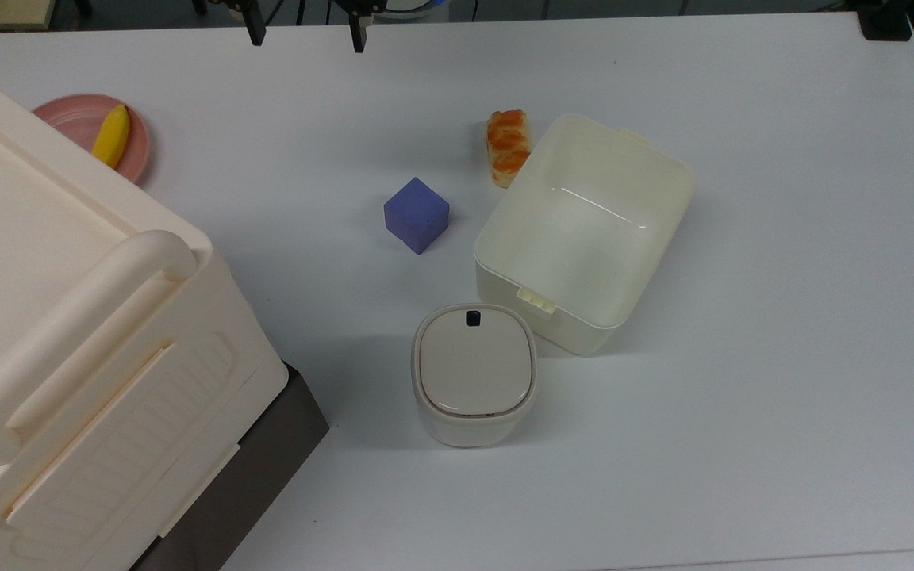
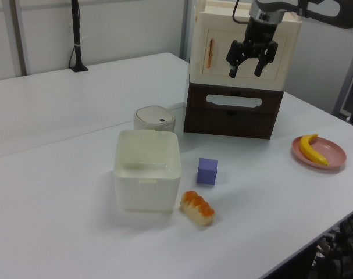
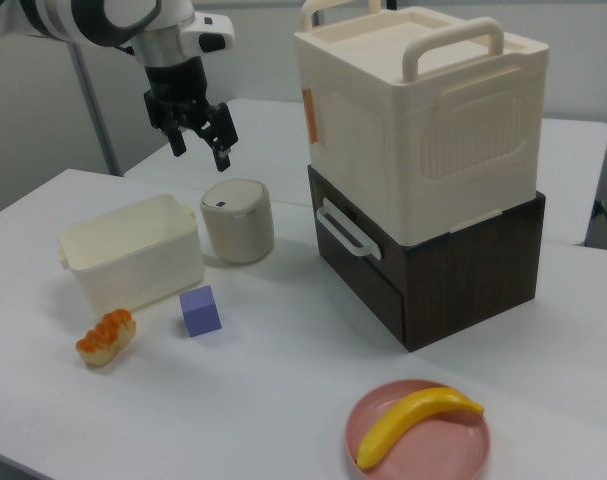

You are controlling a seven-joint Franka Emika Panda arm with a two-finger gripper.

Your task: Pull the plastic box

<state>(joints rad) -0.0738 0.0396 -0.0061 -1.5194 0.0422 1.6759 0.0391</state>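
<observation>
The black two-finger gripper (image 2: 250,65) is seen raised well above the white tabletop (image 1: 782,317), with its fingers (image 1: 255,32) spread wide apart; nothing is held between them and nothing is touched. In the top view the fingertips are seen at the far edge of the tabletop.

The lidless cream-white translucent plastic box (image 1: 584,230) is set near the middle of the tabletop, turned at an angle to its edges, and nothing is held inside it. A small clip tab is seen on each short end. An orange-glazed bread loaf (image 1: 507,145) lies just beside one of its corners, and a purple cube (image 1: 416,214) stands near it, apart from its wall. A small rounded bin with a beige lid and a black button (image 1: 474,373) stands just beside the box's nearer short end; its lid is shut.

A large cream case with a thick handle (image 3: 423,120) is stacked on a dark brown wooden drawer unit (image 3: 433,270). A pink plate (image 1: 80,119) with a yellow banana (image 1: 110,136) on it is placed near the tabletop's edge.
</observation>
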